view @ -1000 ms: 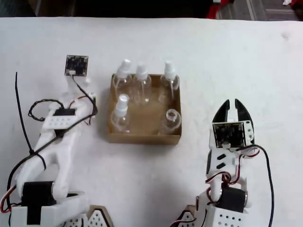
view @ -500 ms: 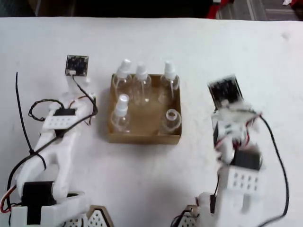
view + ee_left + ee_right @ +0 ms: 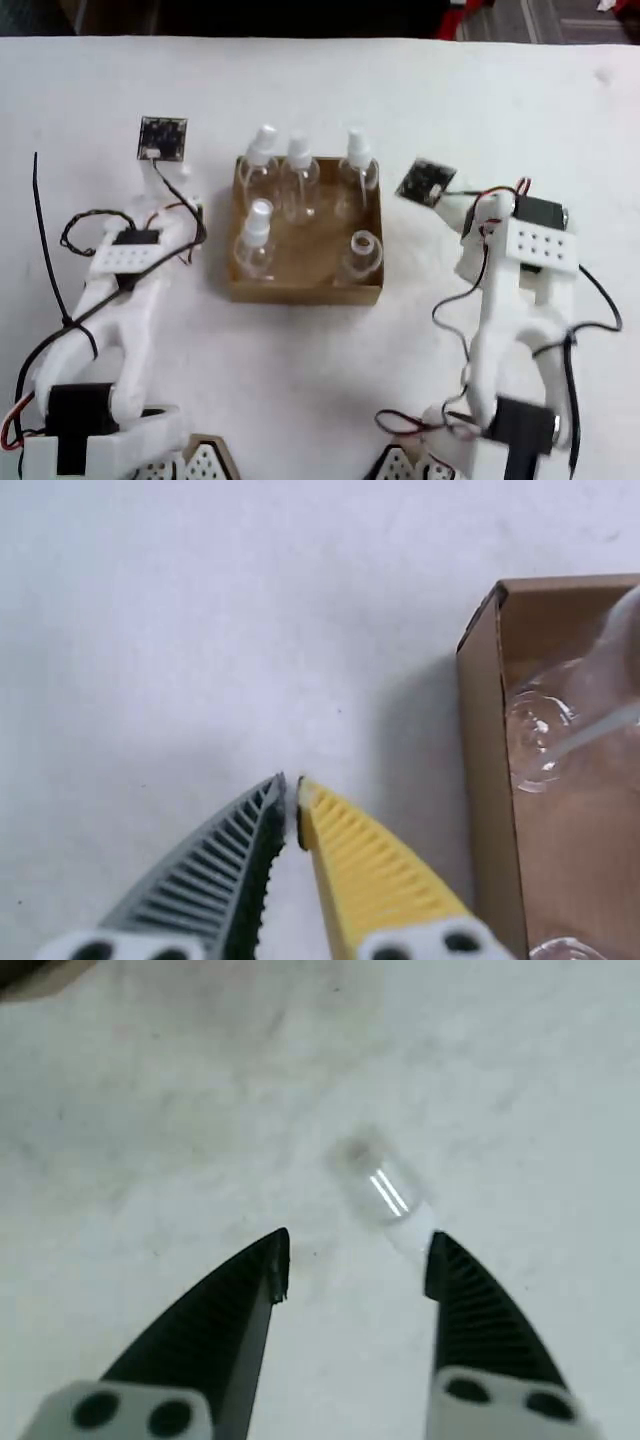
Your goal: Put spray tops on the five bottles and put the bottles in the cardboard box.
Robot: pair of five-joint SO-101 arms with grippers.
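The cardboard box (image 3: 300,292) sits mid-table and holds five clear bottles. Three bottles with white spray tops (image 3: 298,160) line its back, and another capped bottle (image 3: 257,232) stands front left. The front right bottle (image 3: 362,250) has an open neck. A loose spray top (image 3: 382,1190) with a clear cap lies on the white table just beyond my right gripper (image 3: 355,1250), whose black fingers are open and hold nothing. My left gripper (image 3: 291,782), grey and yellow, is shut and empty over bare table beside the box's wall (image 3: 482,780).
The left arm (image 3: 130,255) lies along the table left of the box. The right arm (image 3: 515,245) stands raised just right of the box. White tabletop stretches behind and to both sides; a dark edge runs along the back.
The right arm has risen from a low pose near the front edge and swung up beside the box, its wrist now tipped down. The left arm and the bottles are unchanged.
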